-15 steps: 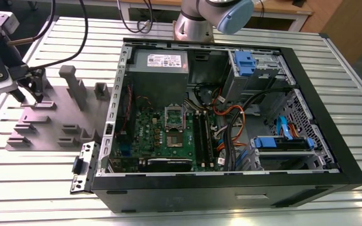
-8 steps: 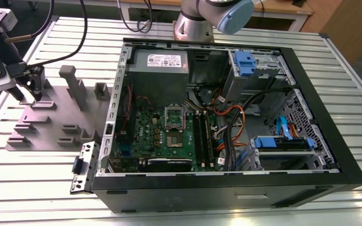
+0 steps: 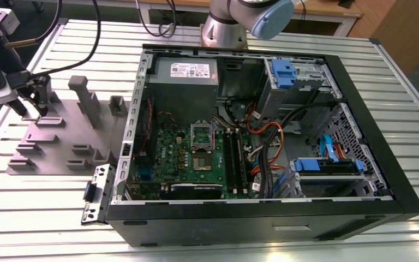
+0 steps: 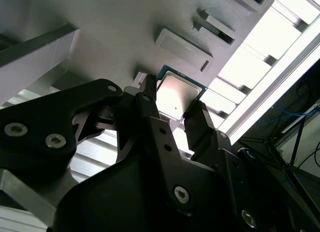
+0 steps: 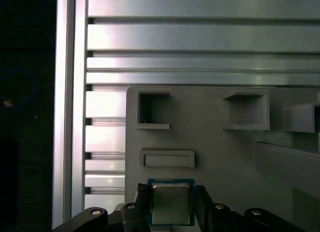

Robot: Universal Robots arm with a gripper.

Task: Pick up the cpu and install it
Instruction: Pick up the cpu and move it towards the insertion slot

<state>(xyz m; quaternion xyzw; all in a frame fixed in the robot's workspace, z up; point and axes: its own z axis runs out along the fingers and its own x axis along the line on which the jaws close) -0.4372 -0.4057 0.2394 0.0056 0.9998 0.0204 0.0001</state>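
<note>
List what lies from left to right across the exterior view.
The gripper, shut on the cpu → grey fixture plate → green motherboard → lower blue drive bracket.

grey fixture plate beside open computer case
</note>
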